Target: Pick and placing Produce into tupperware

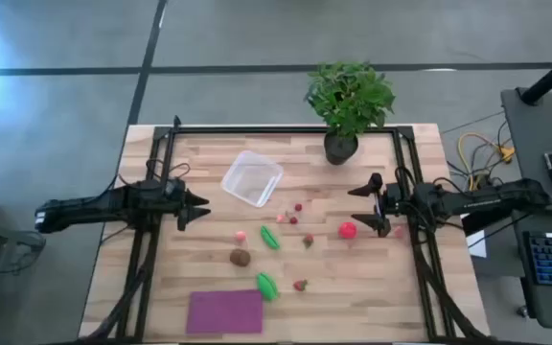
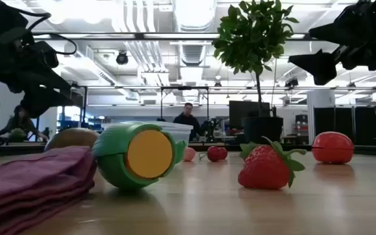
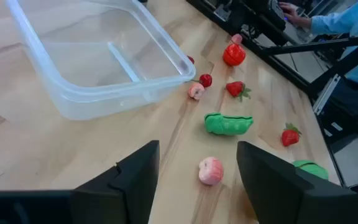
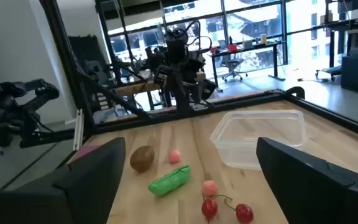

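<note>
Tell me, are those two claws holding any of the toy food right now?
No. The left gripper and right gripper both stand open and empty above the table; the produce lies loose on the wood.

Tupperware (image 1: 252, 179): nothing standing over it.
Potted plant (image 1: 348, 101): tall, at the far worktop (image 1: 353, 278) edge.
Produce (image 1: 269, 237): scattered mid-worktop, gaps between.

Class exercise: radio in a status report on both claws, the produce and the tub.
Left claw open, empty. Right claw open, empty, beside the red ball. Tupperware empty; produce loose on the table. Nothing blocking.
</note>
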